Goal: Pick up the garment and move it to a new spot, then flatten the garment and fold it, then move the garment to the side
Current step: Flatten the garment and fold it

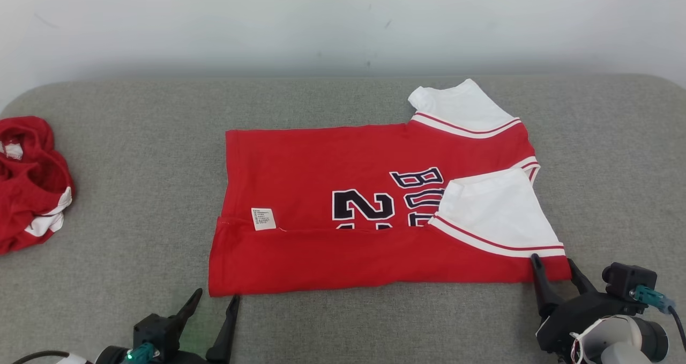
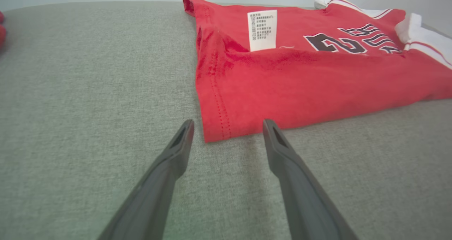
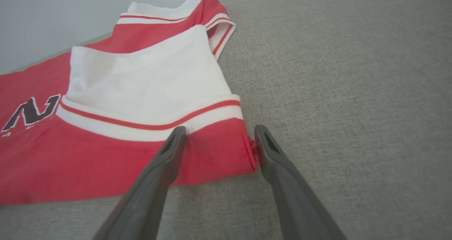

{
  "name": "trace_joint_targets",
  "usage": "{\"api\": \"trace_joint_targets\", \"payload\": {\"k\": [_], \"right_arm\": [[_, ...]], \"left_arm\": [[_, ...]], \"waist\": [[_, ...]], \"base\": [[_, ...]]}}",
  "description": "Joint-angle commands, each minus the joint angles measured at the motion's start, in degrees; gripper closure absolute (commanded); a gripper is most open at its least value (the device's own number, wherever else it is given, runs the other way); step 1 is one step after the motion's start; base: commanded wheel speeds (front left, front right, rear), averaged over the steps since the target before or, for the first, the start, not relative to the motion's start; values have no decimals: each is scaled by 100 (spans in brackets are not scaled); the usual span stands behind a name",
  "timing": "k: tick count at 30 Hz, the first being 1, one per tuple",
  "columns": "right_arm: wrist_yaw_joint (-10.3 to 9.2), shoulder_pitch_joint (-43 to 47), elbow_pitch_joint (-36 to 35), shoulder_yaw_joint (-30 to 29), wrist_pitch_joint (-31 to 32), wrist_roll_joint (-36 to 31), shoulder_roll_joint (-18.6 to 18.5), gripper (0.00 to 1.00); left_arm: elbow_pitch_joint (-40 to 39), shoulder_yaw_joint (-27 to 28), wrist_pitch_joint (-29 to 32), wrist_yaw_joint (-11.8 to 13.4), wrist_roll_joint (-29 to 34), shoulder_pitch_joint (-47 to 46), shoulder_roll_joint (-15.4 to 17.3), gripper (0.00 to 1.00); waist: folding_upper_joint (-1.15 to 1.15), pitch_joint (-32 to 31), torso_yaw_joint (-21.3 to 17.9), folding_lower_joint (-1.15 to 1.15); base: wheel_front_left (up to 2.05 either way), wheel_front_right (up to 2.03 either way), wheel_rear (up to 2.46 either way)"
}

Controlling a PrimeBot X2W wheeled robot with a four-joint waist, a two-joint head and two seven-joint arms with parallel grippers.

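**Head view: one fold in, more to go**

Shows the garment [image 1: 321, 160] lying flat near the middle of the grey table [image 1: 134, 139]. Looks moved and smoothed already, going by how neat it lies. Looks partly folded too. Has its near long side turned up over the front, with a white label [image 1: 263, 218] showing and the bottom of the dark number covered. Has the near sleeve [image 1: 498, 208] tucked in on top of the red, and the far sleeve [image 1: 461, 106] poking out past the far side.

Leaves, as a best guess, these jobs: fold in the far side and far sleeve, fold the whole thing shorter, then move it to the side.

Finds the left claw [image 1: 217, 295] spread wide and gripping nothing, with the near left corner of the cloth just between its fingertips. Cannot tell if it touches the cloth. Finds the right claw [image 1: 552, 259] spread wide too, at the near right corner. Puts one finger over the red cloth and the other just beside the edge, not yet squeezed. Looks ready to pinch both near corners for the next fold.

Counts two red garments: the flat one, and a crumpled heap [image 1: 29, 182] at the table's left end, well apart. Counts two claws, two white sleeves on the flat one, one label and one table.
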Motion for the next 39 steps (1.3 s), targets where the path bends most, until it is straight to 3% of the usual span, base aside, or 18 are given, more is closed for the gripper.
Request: {"api": "trace_joint_targets", "payload": {"k": [1, 5, 6, 7, 8, 9, 10, 11, 12, 19, 25, 30, 39], "right_arm": [[3, -75, 83, 14, -36, -70, 16, 0], [3, -119, 277, 71, -59, -172, 35, 0], [3, -133, 325, 87, -76, -228, -3, 41], [3, -160, 363, 99, -92, -261, -15, 61], [3, -189, 408, 118, -98, -276, -6, 100], [3, -207, 451, 133, -97, -288, 1, 100], [3, -217, 484, 133, -108, -278, -3, 100], [3, -222, 507, 117, -131, -254, -16, 100], [3, -218, 524, 93, -152, -213, -23, 100], [3, 62, 448, 91, -263, -15, 30, 100], [3, 757, -136, 74, -109, 232, 10, 100], [3, 1517, -871, -185, 276, 286, 1, 100], [3, 2538, -2152, -669, 1250, 74, 373, 100]], "left_arm": [[87, 40, -11, -28, 55, -91, -72, 0], [306, 99, -11, -63, -4, -199, -215, 0], [374, 114, -11, -74, -21, -241, -254, 0], [456, 117, -11, -84, -24, -285, -279, 0], [559, 104, -11, -91, -38, -319, -312, 0], [649, 84, -11, -96, -55, -358, -332, 0], [707, 92, -11, -92, -97, -411, -361, 35], [750, 56, -11, -87, -158, -449, -394, 59], [786, 7, -11, -85, -210, -460, -401, 100], [709, -205, -11, -87, -420, -231, -251, 100], [306, -164, -11, -87, -416, 325, 33, 100], [19, -28, -11, -81, -360, 758, 122, 100], [-18, 87, -11, -78, -394, 1177, 83, 100]], "waist": [[0, 30, 19, 0], [0, 40, 58, 0], [0, 42, 68, 0], [0, 43, 72, 0], [0, 40, 68, 0], [0, 40, 58, 0], [0, 37, 51, 0], [0, 30, 44, 0], [0, 16, 40, 0], [0, -248, 46, 0], [0, -524, 61, 0], [0, -642, 88, 0], [0, -639, -10, 0]], "base": [[0, 0, 0], [0, 0, 0], [0, 0, 0], [0, 0, 0], [0, 0, 0], [0, 0, 0], [0, 0, 0], [0, 0, 0], [0, 0, 0], [0, 0, 0], [0, 0, 0], [0, 0, 0], [0, 0, 0]]}}
